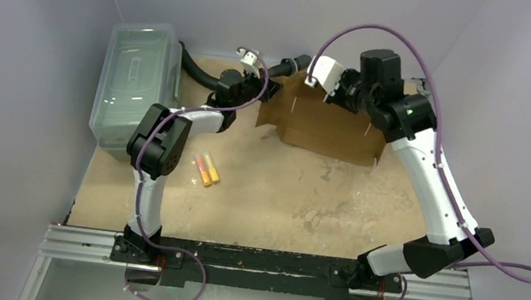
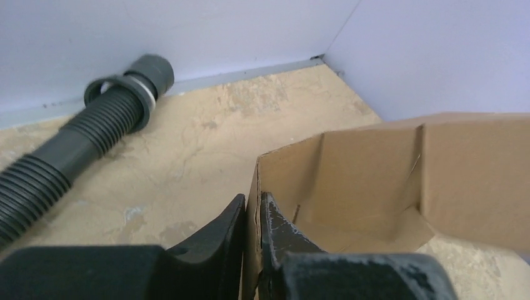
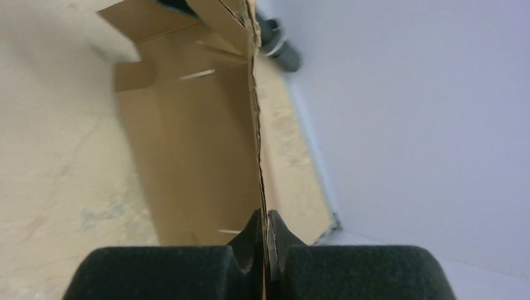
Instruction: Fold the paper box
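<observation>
Closest to the lens: left gripper, jaws narrow, pinched on an upright side wall of the paper box, one finger outside, one inside. Same deal for the right gripper, clamped tight on the thin top edge of another raised wall. From above: box sitting at the far end of the table, near the back wall, half-formed, walls up, held between both arms. Black ribbed hose lying just behind the box. Clear lidded bin off at far left. Two small orange-yellow sticks side by side near the left arm, well apart from the box.
</observation>
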### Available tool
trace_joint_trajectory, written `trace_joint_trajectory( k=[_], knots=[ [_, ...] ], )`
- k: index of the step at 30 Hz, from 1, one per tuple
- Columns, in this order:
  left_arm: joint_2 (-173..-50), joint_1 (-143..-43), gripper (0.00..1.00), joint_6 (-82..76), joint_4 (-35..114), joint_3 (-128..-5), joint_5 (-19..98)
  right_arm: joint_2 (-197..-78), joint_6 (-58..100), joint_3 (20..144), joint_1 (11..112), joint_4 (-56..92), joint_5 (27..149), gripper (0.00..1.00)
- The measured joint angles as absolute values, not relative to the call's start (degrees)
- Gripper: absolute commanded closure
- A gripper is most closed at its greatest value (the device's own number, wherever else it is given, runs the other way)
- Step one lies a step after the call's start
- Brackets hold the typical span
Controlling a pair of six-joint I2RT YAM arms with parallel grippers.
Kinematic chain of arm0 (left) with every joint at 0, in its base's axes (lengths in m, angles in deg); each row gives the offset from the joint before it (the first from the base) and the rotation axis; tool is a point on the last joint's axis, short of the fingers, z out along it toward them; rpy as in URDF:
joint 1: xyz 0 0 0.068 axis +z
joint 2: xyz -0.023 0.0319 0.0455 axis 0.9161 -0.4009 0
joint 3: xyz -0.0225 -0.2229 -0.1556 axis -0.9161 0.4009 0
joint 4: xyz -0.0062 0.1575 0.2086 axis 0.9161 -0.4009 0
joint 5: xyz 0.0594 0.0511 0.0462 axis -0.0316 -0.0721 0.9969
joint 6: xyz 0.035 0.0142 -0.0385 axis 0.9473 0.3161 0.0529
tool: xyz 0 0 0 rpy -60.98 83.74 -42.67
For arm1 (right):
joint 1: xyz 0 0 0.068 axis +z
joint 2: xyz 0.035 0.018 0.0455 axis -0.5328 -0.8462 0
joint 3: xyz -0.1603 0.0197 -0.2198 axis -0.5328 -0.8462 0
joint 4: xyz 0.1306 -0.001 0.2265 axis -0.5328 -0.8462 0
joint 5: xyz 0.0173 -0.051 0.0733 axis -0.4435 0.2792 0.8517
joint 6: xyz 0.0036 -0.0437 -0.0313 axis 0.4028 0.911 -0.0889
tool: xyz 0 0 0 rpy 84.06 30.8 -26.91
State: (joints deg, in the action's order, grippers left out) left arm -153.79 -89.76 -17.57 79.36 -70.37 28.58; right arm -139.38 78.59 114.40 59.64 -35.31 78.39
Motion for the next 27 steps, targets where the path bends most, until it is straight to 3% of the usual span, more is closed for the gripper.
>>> trace_joint_trajectory(
  k=[9,17,27],
  knots=[
    [-156.2,-90.5,1.0,-16.9,92.6,-56.9,29.4,-137.3,77.1,96.7,60.6,-33.2,85.9,1.0],
    [-151.3,-90.9,1.0,-13.0,103.4,-46.7,29.4,-135.9,74.8,103.3,61.1,-37.7,87.2,1.0],
    [-143.6,-91.2,1.0,-8.7,103.5,-44.6,29.4,-137.5,73.1,113.0,61.1,-44.7,89.3,1.0]
  ],
)
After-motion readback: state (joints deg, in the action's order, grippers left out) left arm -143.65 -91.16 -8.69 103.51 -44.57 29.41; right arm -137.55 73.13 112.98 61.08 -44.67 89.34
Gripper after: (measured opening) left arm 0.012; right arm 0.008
